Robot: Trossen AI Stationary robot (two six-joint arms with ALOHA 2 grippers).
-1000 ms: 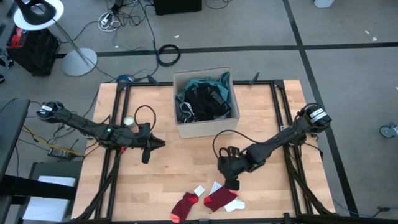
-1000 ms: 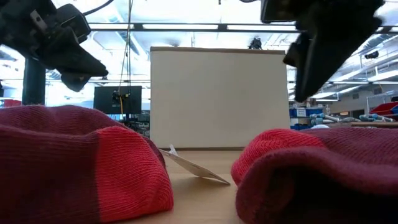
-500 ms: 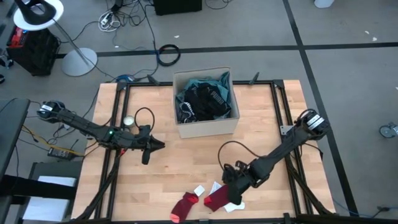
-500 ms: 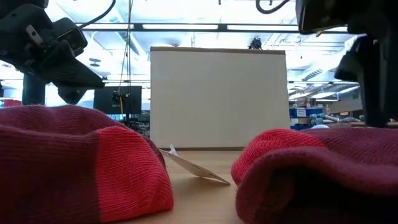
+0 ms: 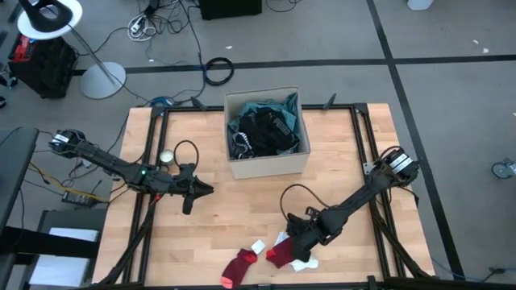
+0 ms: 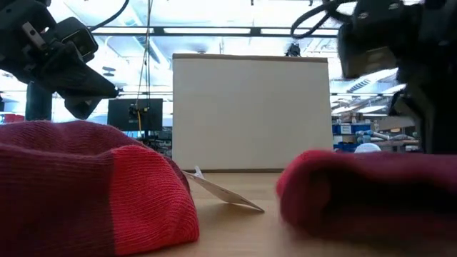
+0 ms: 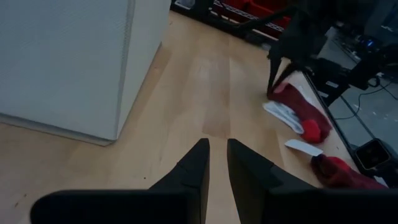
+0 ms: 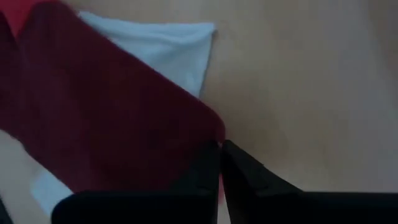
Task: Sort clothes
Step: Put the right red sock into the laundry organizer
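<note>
A dark red sock (image 5: 278, 255) with a bright red tip lies on a white sock (image 5: 305, 263) near the table's near edge. My right gripper (image 8: 221, 155) stands over its far end and is shut on it. A second red sock (image 5: 239, 267) lies to its left, past a white tag (image 5: 258, 246). More clothes (image 5: 266, 129), black and teal, fill the cardboard box (image 5: 266, 165). My left gripper (image 7: 217, 155) hovers left of the box, a narrow gap between its fingers and nothing in it. My right gripper pinches the dark red sock's corner (image 8: 208, 134) at its dark end, away from the bright red tip, between its two fingers. The fingers come steeply from above. The rest of the sock (image 6: 371, 193) lies on the white sock and the table.
The box stands at the table's far middle. Bare wood (image 5: 242, 209) lies between the box and the socks. Black frame rails (image 5: 149, 201) run along both table sides. In the low view the left sock (image 6: 93, 185) and the tag (image 6: 225, 191) lie before the box (image 6: 250, 114).
My right gripper has come down and toward the table's near edge onto the dark red sock. In the low view that sock's top has flattened and its near end has drawn in.
</note>
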